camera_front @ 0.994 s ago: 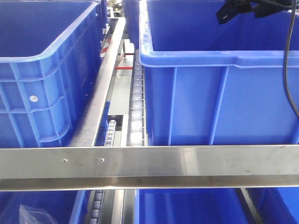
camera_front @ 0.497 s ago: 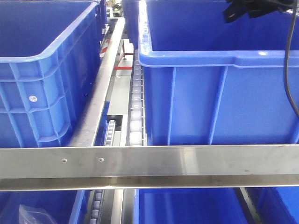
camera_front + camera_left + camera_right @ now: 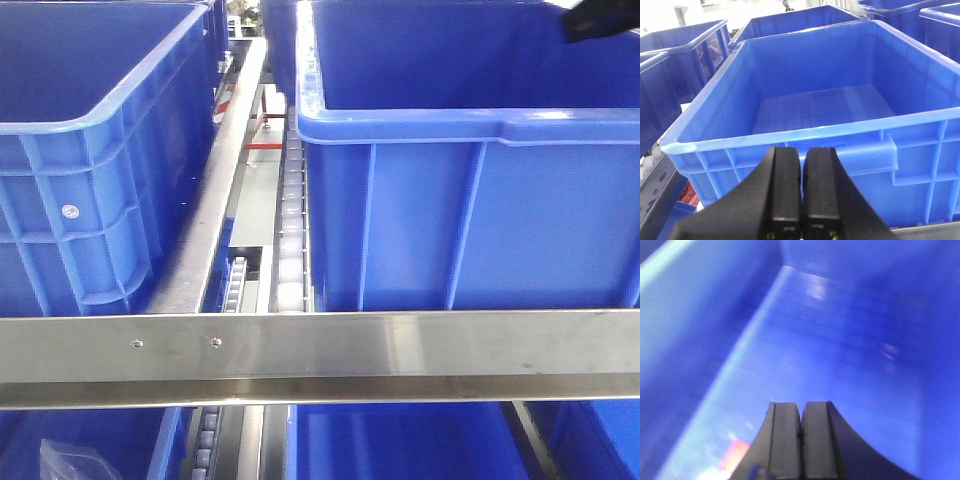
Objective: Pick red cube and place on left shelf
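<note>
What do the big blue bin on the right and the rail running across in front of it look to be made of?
The blue bin looks like moulded plastic with a semi-gloss finish: ribbed walls, a rolled rim and soft highlights along the edge. The rail looks like brushed metal, probably stainless steel or aluminium: grey, streaky sheen, with small screw heads set into it.

At least 5 blue bins (image 3: 460, 190), 1 red cube (image 3: 733, 454)

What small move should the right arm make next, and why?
Probably open the right gripper and ease it down-left toward the red cube. In the right wrist view its fingers are pressed together with nothing between them, and a red patch, likely the cube, lies on the blue bin's floor just left of them.
</note>
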### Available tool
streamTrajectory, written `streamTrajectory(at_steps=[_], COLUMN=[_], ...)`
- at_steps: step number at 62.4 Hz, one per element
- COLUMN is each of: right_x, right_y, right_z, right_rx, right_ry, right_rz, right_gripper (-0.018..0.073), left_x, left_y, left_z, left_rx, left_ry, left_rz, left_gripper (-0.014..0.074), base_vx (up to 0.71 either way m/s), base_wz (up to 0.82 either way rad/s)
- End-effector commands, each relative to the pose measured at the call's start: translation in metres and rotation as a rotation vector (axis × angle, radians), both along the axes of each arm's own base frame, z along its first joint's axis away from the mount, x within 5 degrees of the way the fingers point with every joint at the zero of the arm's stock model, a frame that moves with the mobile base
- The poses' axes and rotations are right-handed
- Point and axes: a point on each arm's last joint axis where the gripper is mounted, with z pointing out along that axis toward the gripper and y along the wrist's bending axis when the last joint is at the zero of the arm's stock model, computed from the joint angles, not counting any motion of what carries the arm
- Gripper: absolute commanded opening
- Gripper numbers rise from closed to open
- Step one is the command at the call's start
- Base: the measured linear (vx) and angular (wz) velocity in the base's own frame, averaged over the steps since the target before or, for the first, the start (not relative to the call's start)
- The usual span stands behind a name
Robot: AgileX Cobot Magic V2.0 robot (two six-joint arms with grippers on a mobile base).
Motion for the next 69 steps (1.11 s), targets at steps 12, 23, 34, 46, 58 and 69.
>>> streamTrajectory(at_steps=[12,23,34,46,58,69], right_x=[-0.038,-0.059,-0.076,-0.094,-0.112,-0.128], right_y=[-0.016,-0.02,-0.022,-0.026,-0.04,-0.047], right_z=[0.018,0.008,-0.004,-0.016,-0.03,-0.031], right_rx=[0.033,0.032,0.027,0.029,0.026,0.031], right_ry=[-0.182,-0.177,-0.133,-0.144,-0.161,-0.219], right_rz=[-0.047,-0.044,-0.031,-0.037,-0.109,-0.155], right_gripper=[0.0057,0.0057,0.0057,0.0057,0.0057,0.0057], left_x=[0.0,0.0,0.0,0.0,0.0,0.0], left_y=[0.0,0.0,0.0,0.0,0.0,0.0], left_z=[0.001,0.001,0.001,0.001,0.001,0.001], left_rx=[-0.005,-0.005,-0.005,-0.005,-0.005,-0.005], left_ry=[-0.071,-0.071,-0.071,-0.071,-0.071,-0.071], left_rz=[0.0,0.0,0.0,0.0,0.0,0.0], left_gripper=[0.0106,0.0106,0.0106,0.0106,0.0106,0.0106], base_vx=[0.0,0.0,0.0,0.0,0.0,0.0], base_wz=[0.0,0.0,0.0,0.0,0.0,0.0])
